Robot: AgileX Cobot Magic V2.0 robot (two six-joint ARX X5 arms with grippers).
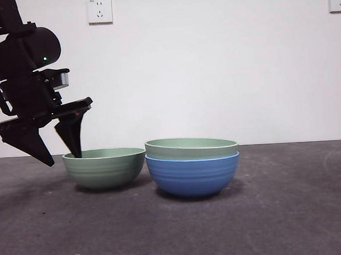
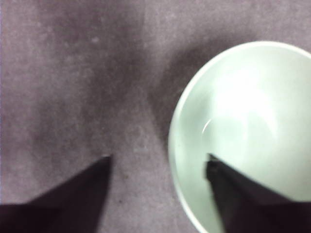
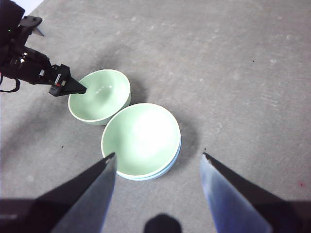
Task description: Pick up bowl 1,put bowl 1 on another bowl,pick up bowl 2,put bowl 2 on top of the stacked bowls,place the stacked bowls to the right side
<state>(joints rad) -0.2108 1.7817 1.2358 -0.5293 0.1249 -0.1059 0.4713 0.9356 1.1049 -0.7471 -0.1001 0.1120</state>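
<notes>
At the far left of the front view the left gripper [image 1: 62,157] hangs from a bulky black arm that slants down from the upper corner. Its two black jaws are spread wide and hold nothing: one tip dips just inside the near rim of the lone green bowl [image 1: 104,167], the other stays outside the wall, so the jaws straddle the rim. The left wrist view shows the same, one jaw over the pale inside of the bowl [image 2: 243,126], the other over bare table.

The table [image 1: 289,212] is covered in a dark grey, slightly mottled mat. Behind it stands a plain white wall with a socket plate [image 1: 99,10] to the right of the left arm and another at the upper right edge.

Just right of the lone green bowl, nearly touching it, stands the blue bowl [image 1: 193,175], faintly ribbed with a paler rim, with a second green bowl [image 1: 191,147] nested in it so only its upper band shows. Both green bowls are pale sage, faintly ribbed and empty.

The right gripper [image 3: 158,160] hovers high off to the right of this pair, jaws wide apart and empty.
</notes>
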